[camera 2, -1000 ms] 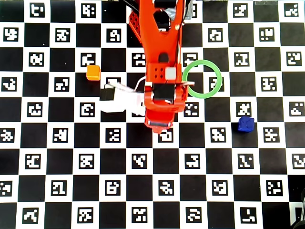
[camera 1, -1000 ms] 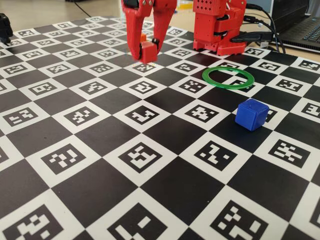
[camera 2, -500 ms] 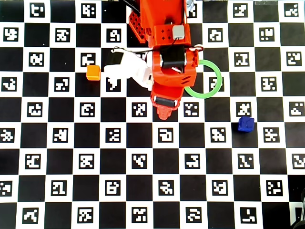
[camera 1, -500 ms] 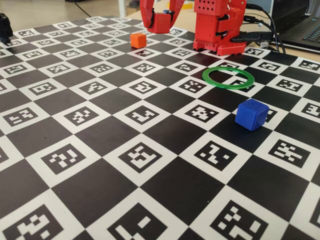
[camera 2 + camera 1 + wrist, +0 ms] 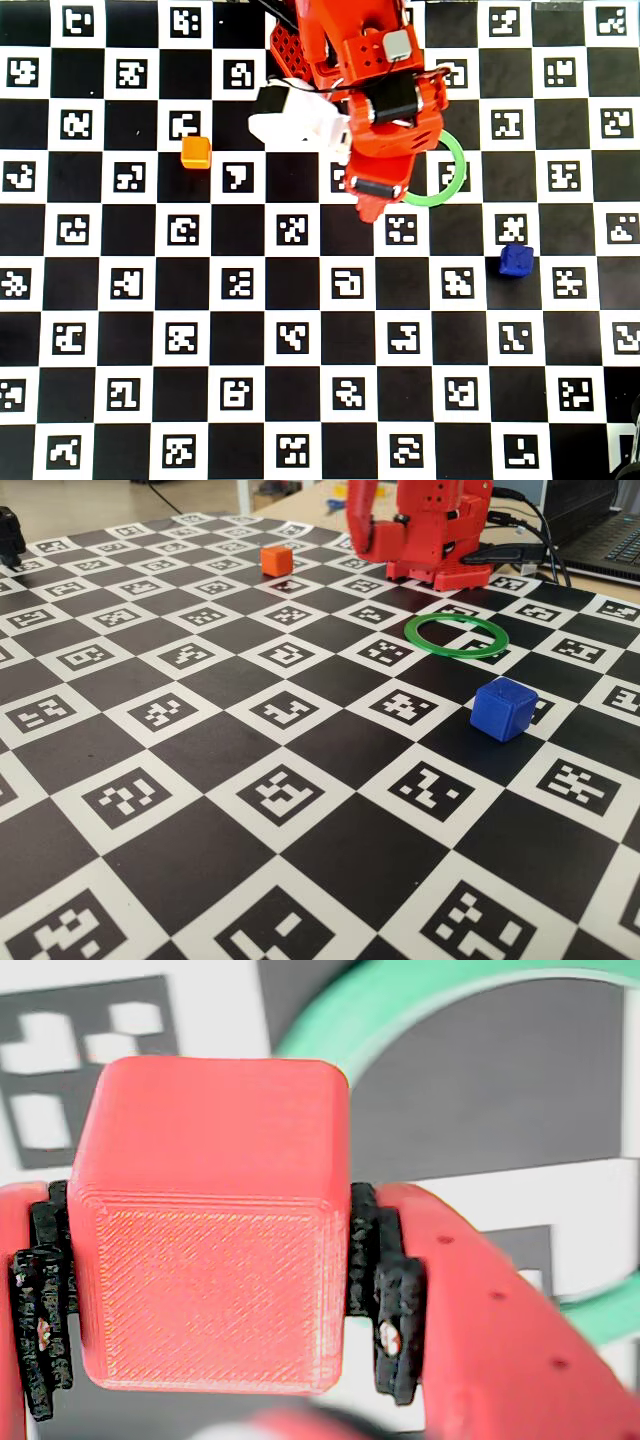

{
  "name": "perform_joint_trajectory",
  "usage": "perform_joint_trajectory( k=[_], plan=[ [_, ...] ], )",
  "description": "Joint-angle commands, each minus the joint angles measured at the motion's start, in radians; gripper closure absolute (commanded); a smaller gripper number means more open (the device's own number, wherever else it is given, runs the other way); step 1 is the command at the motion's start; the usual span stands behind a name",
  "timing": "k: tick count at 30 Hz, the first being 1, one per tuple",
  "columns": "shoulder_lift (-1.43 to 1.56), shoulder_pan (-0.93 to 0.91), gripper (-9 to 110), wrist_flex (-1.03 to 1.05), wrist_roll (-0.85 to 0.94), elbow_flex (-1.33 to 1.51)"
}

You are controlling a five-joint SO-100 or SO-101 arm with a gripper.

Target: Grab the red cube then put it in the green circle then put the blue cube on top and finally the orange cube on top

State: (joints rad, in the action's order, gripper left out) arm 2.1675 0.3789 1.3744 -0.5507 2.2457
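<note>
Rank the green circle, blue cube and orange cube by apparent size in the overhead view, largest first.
1. the green circle, clearly widest, though the arm covers part of it.
2. the blue cube and the orange cube look about equal; I won't rank one above the other.

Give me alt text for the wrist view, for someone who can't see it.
Close-up of the red cube clamped between the gripper's two red fingers, filling most of the frame. Behind it, part of the green circle curves across the black-and-white marker board.
</note>
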Motion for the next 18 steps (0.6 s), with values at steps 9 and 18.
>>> perform_joint_trajectory(
  k=[9,18],
  plan=[
    [0.109,0.207,100,-0.156,-0.132,0.091],
    [0.011,0.259,100,-0.265,-0.150,0.144]
  ],
)
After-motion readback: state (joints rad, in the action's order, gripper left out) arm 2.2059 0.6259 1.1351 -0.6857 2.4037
